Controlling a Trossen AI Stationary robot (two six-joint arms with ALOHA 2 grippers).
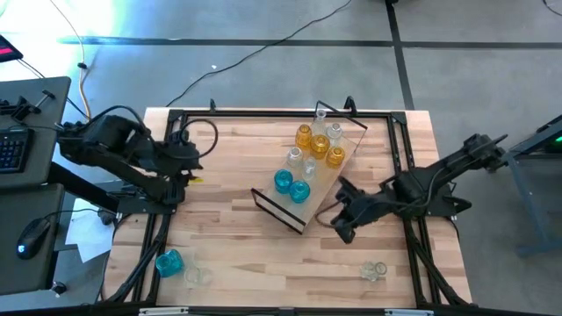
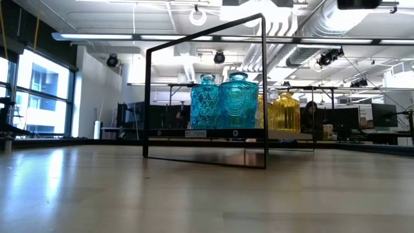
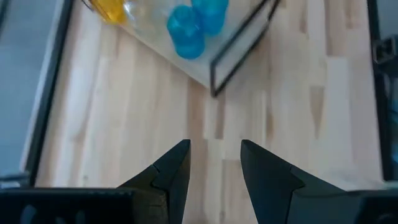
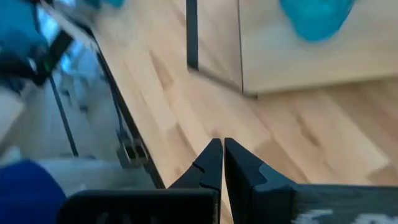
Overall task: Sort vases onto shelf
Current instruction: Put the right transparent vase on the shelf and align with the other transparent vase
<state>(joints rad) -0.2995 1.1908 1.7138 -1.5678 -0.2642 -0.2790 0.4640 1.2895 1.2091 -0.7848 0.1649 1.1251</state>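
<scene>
left tool (image 3: 214, 165): fingers apart, nothing between them, just bare wood. In the overhead shot it sits around 9 o'clock on the tabletop (image 1: 237, 158), near the left rail

right tool (image 4: 222, 163): fingers pressed together, empty. Overhead it's at roughly 4 o'clock, right beside the near end of the shelf (image 1: 320, 189), can't tell if it's actually touching

in the way: the black wire frame (image 2: 206, 90) on the shelf's near end stands between the low camera and the vases. Black rails run round the tabletop edge, cables trail on the floor past 12 o'clock, keyboard and mouse on a desk off at 9

shelf: around the middle of the tabletop, a bit toward 1 o'clock. Long axis runs diagonal, from about 7 up to 1

what's on it: two teal vases (image 1: 291, 185) at the 7 o'clock end, amber vases (image 1: 320, 146) further up, clear ones mixed in and one clear at the 1 o'clock tip. All standing upright as far as I can see

off the shelf: one teal vase (image 1: 169, 262) at the 7 o'clock corner with a clear vase (image 1: 197, 276) just beside it, another clear vase (image 1: 374, 270) down at 5 o'clock, looks tipped on its side
</scene>
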